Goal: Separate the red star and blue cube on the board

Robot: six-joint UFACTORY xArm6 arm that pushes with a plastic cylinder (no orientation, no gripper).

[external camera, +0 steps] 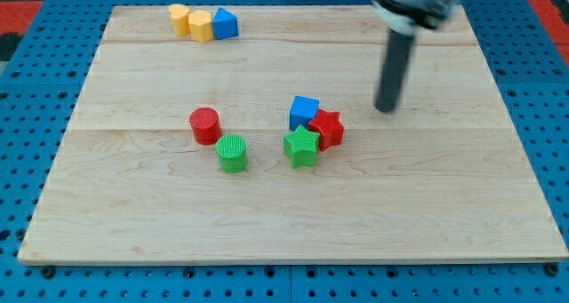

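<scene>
The red star (328,128) and the blue cube (304,111) sit touching near the board's middle, the cube at the star's upper left. A green star (301,147) touches both from below. My tip (386,107) rests on the board to the right of and slightly above the red star, about a block's width apart from it. The rod rises toward the view's top right.
A red cylinder (205,125) and a green cylinder (233,153) lie left of the cluster. Two yellow blocks (180,19) (202,25) and a blue block (225,24) line up at the wooden board's (133,223) top left edge.
</scene>
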